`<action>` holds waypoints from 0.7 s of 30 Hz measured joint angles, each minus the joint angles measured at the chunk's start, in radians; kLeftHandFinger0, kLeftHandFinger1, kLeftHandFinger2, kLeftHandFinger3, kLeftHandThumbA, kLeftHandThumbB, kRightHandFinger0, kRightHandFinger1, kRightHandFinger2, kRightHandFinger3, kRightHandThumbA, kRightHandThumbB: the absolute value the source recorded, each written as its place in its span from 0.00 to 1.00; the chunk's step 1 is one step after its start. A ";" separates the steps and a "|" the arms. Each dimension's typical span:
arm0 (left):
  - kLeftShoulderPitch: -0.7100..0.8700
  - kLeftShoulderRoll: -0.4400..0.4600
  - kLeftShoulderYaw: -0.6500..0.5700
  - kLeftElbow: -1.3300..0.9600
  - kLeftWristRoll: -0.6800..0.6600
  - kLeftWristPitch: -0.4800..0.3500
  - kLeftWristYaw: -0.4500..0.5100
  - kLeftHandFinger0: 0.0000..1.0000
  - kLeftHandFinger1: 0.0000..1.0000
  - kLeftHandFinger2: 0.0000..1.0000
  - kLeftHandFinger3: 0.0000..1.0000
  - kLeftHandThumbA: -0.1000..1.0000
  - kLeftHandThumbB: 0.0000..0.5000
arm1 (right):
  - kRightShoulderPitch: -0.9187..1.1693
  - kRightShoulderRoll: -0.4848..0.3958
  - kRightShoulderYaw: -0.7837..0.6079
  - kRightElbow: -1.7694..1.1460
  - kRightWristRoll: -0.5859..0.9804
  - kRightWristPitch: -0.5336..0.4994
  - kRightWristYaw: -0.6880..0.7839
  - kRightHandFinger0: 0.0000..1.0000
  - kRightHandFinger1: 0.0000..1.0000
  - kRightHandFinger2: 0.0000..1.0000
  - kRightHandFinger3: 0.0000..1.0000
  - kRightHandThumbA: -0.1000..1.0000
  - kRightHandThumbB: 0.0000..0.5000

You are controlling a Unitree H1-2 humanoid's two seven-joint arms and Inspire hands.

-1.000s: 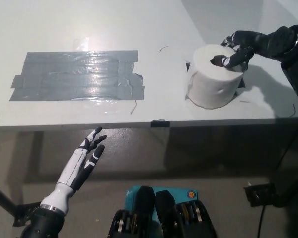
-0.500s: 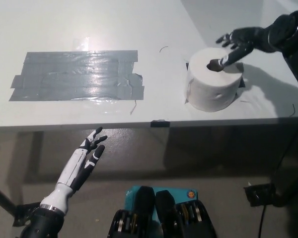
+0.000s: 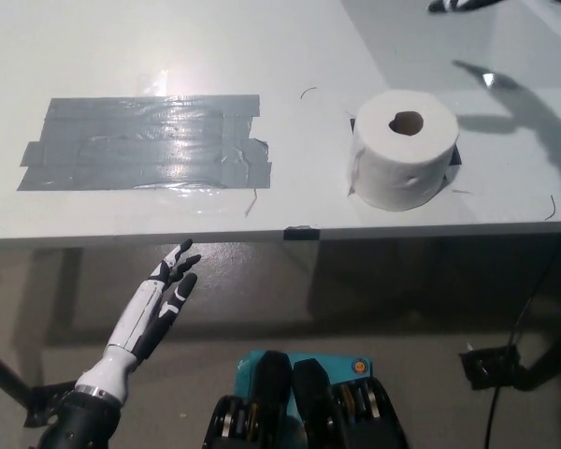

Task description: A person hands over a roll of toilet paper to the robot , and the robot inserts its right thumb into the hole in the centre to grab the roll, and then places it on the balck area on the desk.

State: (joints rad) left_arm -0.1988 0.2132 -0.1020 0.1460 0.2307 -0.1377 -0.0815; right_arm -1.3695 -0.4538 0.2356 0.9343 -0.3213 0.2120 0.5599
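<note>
White toilet roll (image 3: 404, 150) upright on black patch (image 3: 456, 155).

No readable text, labels, brands or numbers anywhere: none on the toilet paper roll (image 3: 405, 150), none on the grey tape patch (image 3: 145, 142), none on the table (image 3: 262, 56)

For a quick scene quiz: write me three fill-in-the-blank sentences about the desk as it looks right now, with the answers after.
1. The toilet paper roll stands on its flat end with its centre hole facing ____.
2. The grey tape patch lies to the ____ of the roll in the picture.
3. The white left hand hangs ____ the desk edge, fingers apart.

Missing words: up; left; below
</note>
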 measured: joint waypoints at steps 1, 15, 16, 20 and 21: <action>0.000 0.000 0.000 0.000 0.000 0.000 0.000 1.00 0.95 0.88 1.00 1.00 0.00 | 0.001 -0.005 -0.013 -0.019 0.001 0.000 -0.007 1.00 1.00 1.00 1.00 0.93 0.92; -0.007 -0.005 0.000 0.006 0.000 0.001 0.000 1.00 1.00 1.00 1.00 1.00 0.12 | 0.269 -0.018 -0.161 -0.504 0.044 0.037 -0.028 1.00 1.00 1.00 1.00 1.00 0.72; -0.007 -0.006 -0.001 0.007 0.000 0.001 0.000 1.00 1.00 1.00 1.00 1.00 0.15 | 0.342 -0.009 -0.167 -0.563 0.050 0.042 -0.028 1.00 1.00 1.00 1.00 1.00 0.73; -0.006 -0.010 0.000 0.008 0.000 0.002 0.000 1.00 1.00 1.00 1.00 1.00 0.17 | 0.518 0.020 -0.183 -0.712 0.069 0.049 -0.028 1.00 1.00 1.00 1.00 1.00 0.62; -0.005 -0.010 -0.001 0.008 0.000 0.002 0.000 1.00 1.00 1.00 1.00 1.00 0.16 | 0.563 0.031 -0.186 -0.740 0.070 0.050 -0.029 1.00 1.00 1.00 1.00 1.00 0.61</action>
State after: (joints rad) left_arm -0.2041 0.2028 -0.1025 0.1536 0.2309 -0.1353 -0.0814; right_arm -0.8068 -0.4231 0.0500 0.1941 -0.2510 0.2623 0.5314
